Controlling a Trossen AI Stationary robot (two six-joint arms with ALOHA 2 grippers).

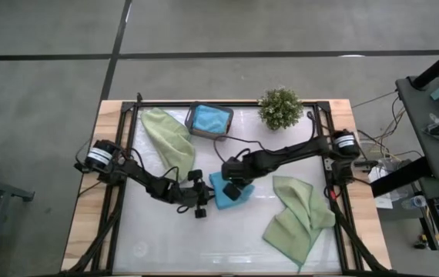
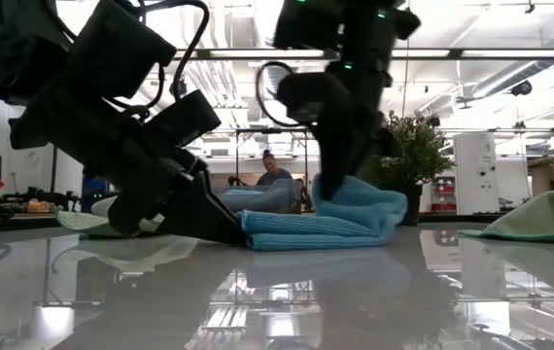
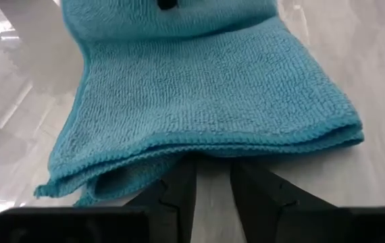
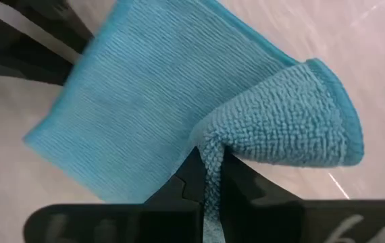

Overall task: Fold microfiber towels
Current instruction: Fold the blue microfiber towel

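The right gripper (image 4: 206, 179) is clenching a raised edge of the teal-blue microfiber towel (image 1: 221, 192), apparently to draw it over into another fold. The left gripper (image 3: 213, 185), fingers slightly parted and holding nothing, is resting at the towel's folded edge directly ahead, seemingly steadying it. The towel is partly raised between both grippers, long axis running across the left fingers.

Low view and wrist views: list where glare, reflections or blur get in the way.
Low view: the glossy table mirrors the ceiling lights and the blue towel, and both arms are dark silhouettes against the bright room. Left wrist view: towel weave is crisp, the near left gripper soft. Right wrist view: the right gripper pinches the towel's edge, its close housing blurred; a bright streak of glare crosses the table.
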